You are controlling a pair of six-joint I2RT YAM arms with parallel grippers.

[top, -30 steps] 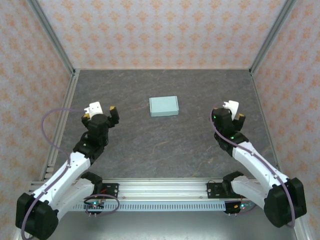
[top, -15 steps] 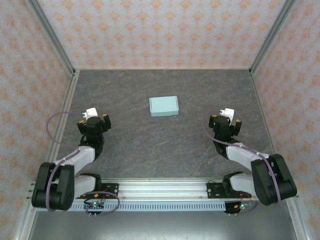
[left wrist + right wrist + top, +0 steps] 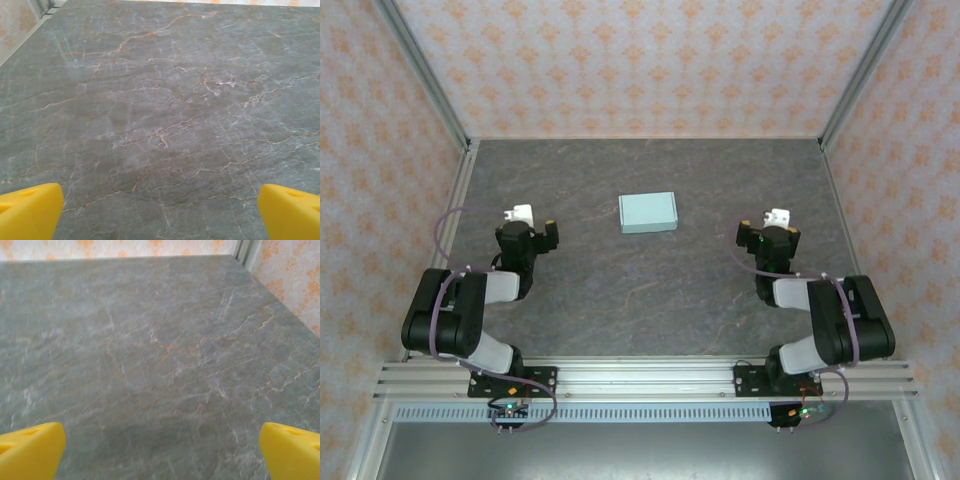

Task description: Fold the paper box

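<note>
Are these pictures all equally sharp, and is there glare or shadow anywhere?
Top external: even light, crisp, the paper box casts hardly any shadow. Left wrist: the yellow fingertips at the bottom corners are soft-edged, the table has a pale sheen far off. Right wrist: a dim shadow patch low between its fingertips.

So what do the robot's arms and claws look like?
The left arm and right arm are made of chunky black and white pieces. Each has a thin purple cable looping along it. The left claw and right claw are black, with a small white camera box on top and two bright yellow, wedge-shaped fingertips.
</note>
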